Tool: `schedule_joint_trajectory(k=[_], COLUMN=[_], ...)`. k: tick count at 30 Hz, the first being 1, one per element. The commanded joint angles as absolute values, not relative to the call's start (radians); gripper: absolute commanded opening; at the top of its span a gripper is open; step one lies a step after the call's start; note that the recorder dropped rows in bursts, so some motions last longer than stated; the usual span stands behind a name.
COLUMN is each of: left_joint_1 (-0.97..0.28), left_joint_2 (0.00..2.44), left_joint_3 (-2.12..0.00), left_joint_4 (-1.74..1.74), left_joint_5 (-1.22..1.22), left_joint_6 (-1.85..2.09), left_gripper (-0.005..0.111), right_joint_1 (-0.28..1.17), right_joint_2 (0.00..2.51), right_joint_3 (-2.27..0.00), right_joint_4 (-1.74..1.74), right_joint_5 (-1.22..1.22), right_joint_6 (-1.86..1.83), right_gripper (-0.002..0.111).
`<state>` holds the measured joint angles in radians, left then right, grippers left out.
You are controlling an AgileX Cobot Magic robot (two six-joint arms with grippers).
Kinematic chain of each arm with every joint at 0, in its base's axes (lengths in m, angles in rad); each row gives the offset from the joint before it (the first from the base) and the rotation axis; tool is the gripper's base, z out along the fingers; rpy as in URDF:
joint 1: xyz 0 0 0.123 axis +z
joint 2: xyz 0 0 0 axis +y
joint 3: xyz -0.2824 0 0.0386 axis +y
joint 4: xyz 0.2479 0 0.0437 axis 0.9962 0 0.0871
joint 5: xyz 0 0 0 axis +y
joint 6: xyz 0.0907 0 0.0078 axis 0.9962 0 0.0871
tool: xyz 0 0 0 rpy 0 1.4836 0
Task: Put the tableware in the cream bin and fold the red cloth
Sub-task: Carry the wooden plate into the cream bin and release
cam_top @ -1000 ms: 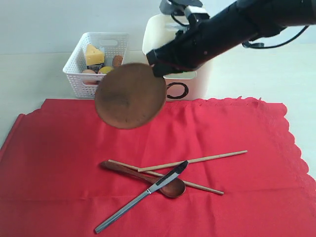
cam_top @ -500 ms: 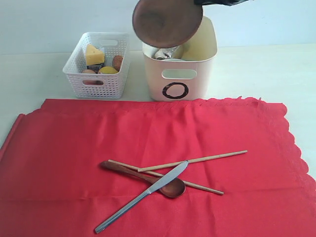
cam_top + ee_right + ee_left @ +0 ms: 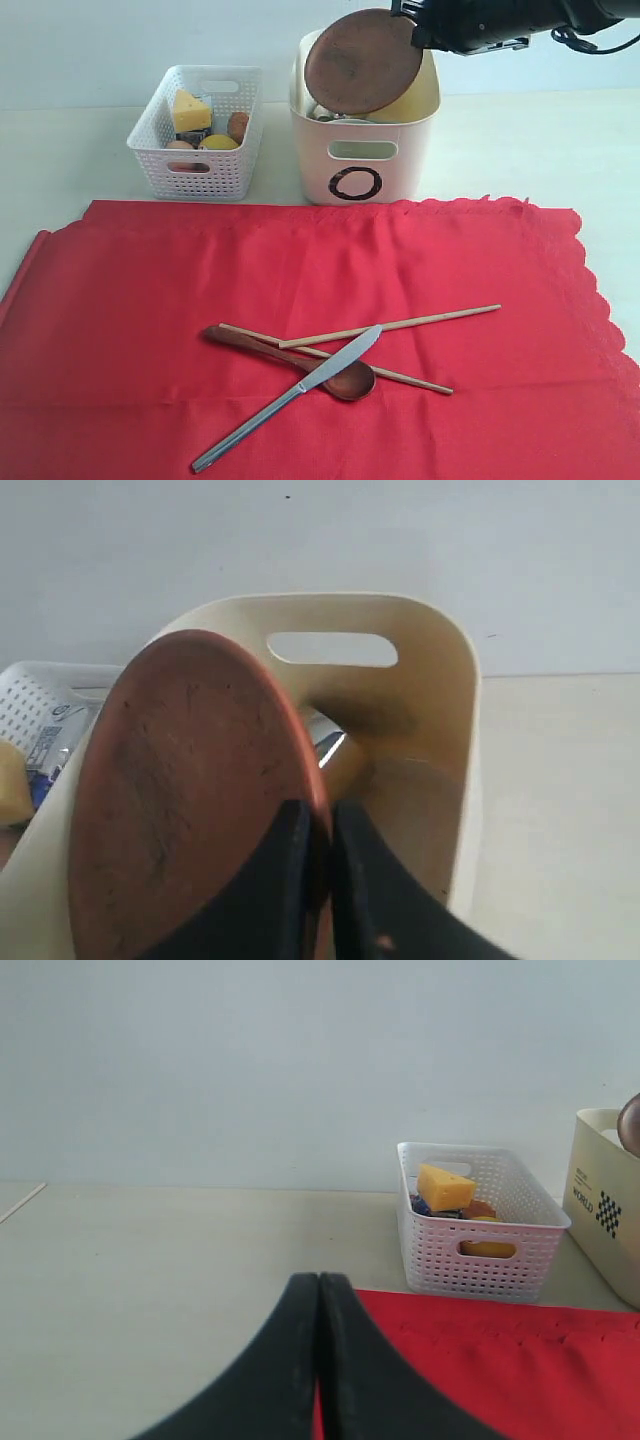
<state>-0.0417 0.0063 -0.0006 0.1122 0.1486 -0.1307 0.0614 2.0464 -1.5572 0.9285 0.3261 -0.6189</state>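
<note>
The right gripper (image 3: 416, 30) is clamped narrowly on the rim of the round brown plate (image 3: 362, 62), its two black fingers (image 3: 290, 880) pinching the edge from either side. The plate hangs steeply tilted over the mouth of the cream bin (image 3: 400, 165), with its lower edge about level with the rim. Whether it touches the bin cannot be told. In the right wrist view the plate covers much of the opening, and a sliver of shiny metal (image 3: 330, 748) shows inside the bin behind it.

The left gripper (image 3: 319, 1290) has its jaws pressed together with nothing between them. It is held well above the edge of the red cloth (image 3: 500, 1360).

The red cloth lies spread flat on the pale table (image 3: 520, 150), in front of the bin. On it, well apart from the bin, lie the metal table knife (image 3: 290, 395), the brown wooden spoon (image 3: 345, 380) and the crossed wooden chopsticks (image 3: 400, 323). The knife rests across the spoon and the chopsticks.

Just beside the bin stands the white lattice basket (image 3: 205, 175), holding a cheese wedge (image 3: 190, 110) and other food.
</note>
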Motion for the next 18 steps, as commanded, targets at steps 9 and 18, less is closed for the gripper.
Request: schedule_joint_trajectory(k=[9,18], left_joint_1=[-0.04,-0.04], left_joint_2=[0.0,0.0], left_joint_3=[0.0,0.0], left_joint_4=[0.111,0.111], left_joint_5=[0.144,0.144], left_joint_6=[-0.132,-0.134], left_gripper=[0.001,0.001], right_joint_1=[0.097,0.095], right_joint_2=[2.075,2.073], right_joint_3=[-1.565,-1.565], right_joint_4=[0.915,0.915], right_joint_5=[0.314,0.356], right_joint_6=[-0.627,-0.599], right_gripper=[0.04,0.05])
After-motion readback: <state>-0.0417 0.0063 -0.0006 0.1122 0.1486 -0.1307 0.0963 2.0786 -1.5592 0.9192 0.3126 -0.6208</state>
